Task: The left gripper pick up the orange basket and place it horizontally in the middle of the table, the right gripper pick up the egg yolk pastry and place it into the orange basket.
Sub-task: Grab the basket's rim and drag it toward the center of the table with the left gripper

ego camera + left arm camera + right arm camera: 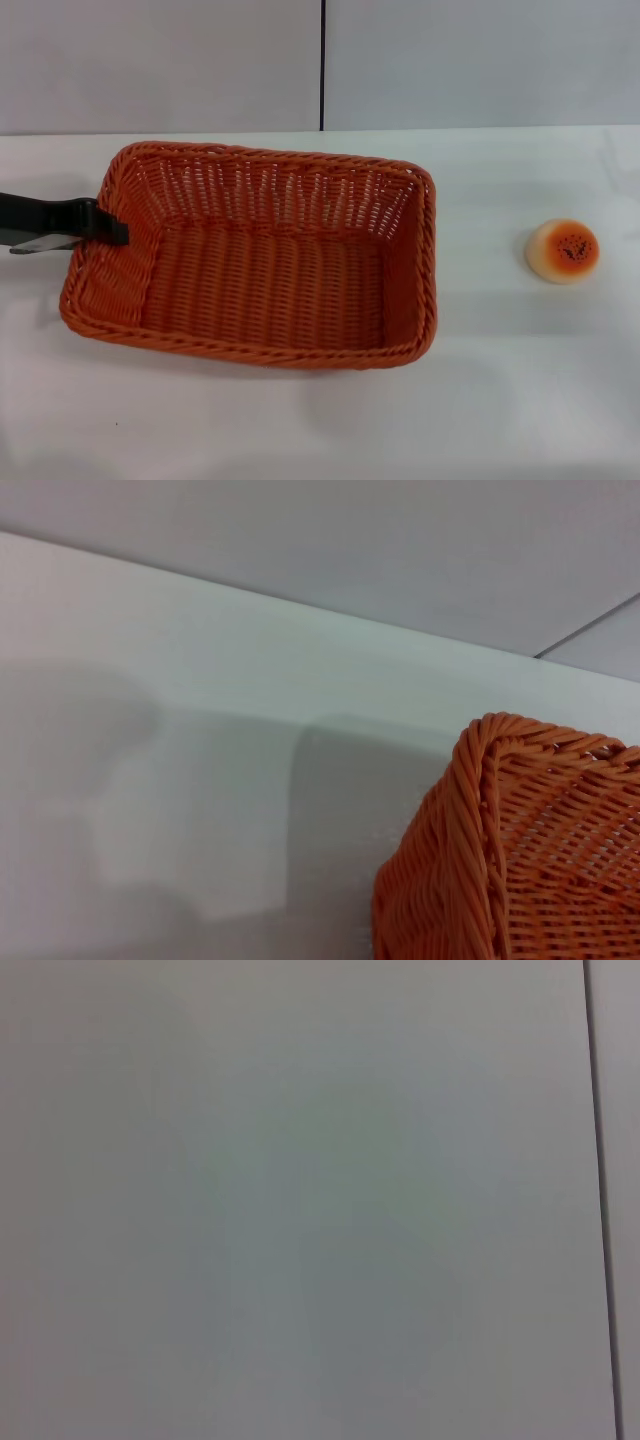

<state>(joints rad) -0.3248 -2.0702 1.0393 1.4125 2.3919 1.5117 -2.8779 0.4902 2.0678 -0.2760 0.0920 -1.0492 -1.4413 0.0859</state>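
The orange basket rests on the white table, left of centre, long side across my view, and holds nothing. My left gripper comes in from the left edge. Its black finger lies over the braided rim of the basket's left end wall, and the gripper seems shut on that wall. The left wrist view shows only one corner of the orange basket, bare table and the grey wall behind. The egg yolk pastry sits alone on the table at the far right, well apart from the basket. My right gripper is out of view; its wrist view shows only a plain grey surface.
A light grey wall with a dark vertical seam runs behind the table. White tabletop lies between the basket and the pastry and along the near edge.
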